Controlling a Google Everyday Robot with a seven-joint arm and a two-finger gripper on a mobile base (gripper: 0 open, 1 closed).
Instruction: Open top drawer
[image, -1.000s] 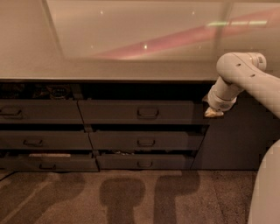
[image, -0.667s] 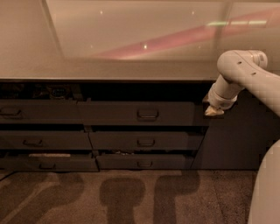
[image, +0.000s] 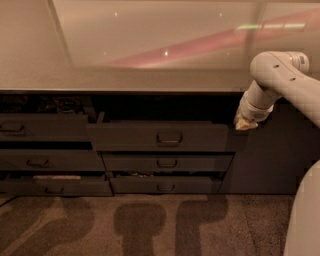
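Dark grey and widest of the bank, the top drawer sits below the middle of the counter. Its front stands slightly proud of the shallower drawer fronts beneath, with a black gap above, which suggests it is partly open. The robot's gripper hangs at the front's upper right corner, well right of the small loop handle, and whether it is apart or together cannot be told. The pull looks begun but unfinished, so the next move calls for drawing the front straight outward without slipping off that corner.
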